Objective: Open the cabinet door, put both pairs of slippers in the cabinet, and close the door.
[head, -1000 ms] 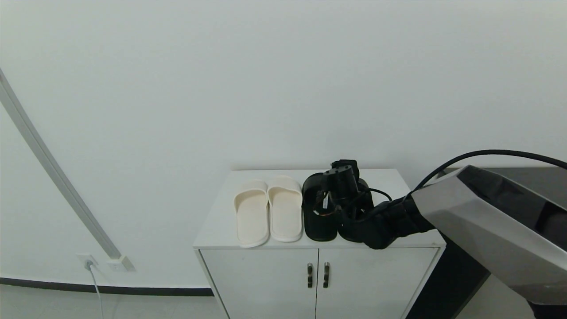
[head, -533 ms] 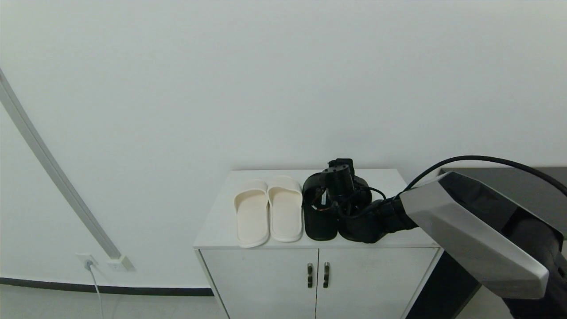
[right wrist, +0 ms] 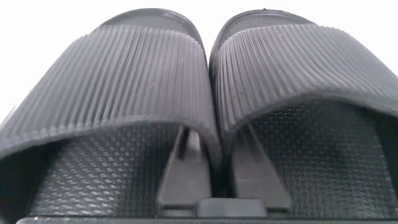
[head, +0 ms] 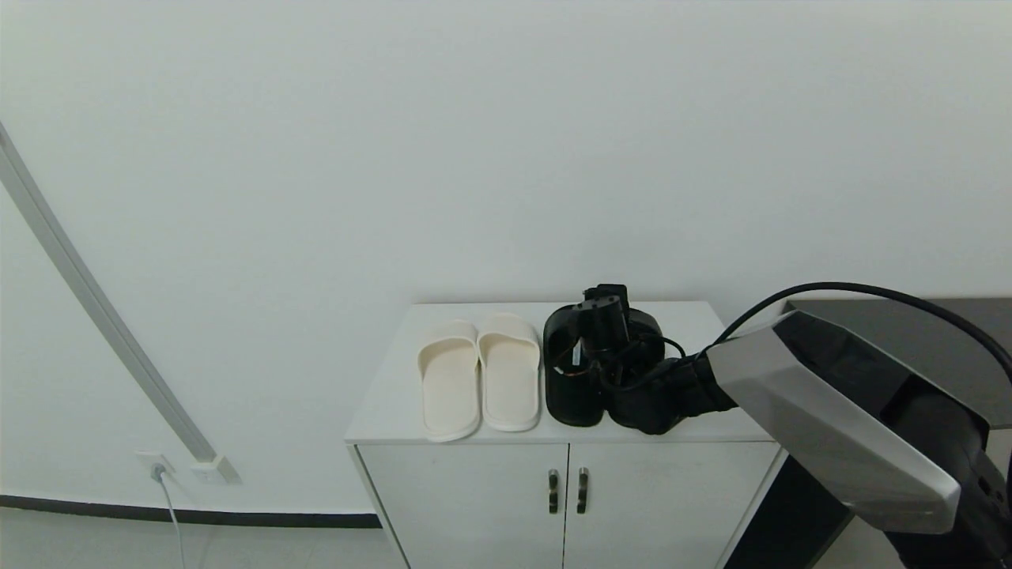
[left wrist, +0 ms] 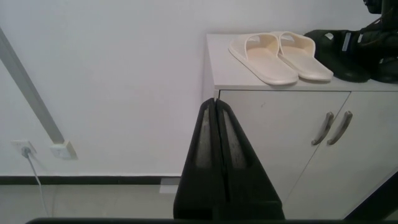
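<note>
Toes of black slippers (head: 566,395) toward wall (head: 506,158)

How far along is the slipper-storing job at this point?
Nothing is finished: the cabinet doors are closed, and the white slippers and black slippers sit on top. In hand: the right gripper has one finger inside each black slipper, clamping their inner sides together. The left gripper is shut, low near the cabinet. Left: open a door, store both pairs, close it.

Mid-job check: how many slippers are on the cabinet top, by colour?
white slippers: 2
black slippers: 2
Total: 4
</note>
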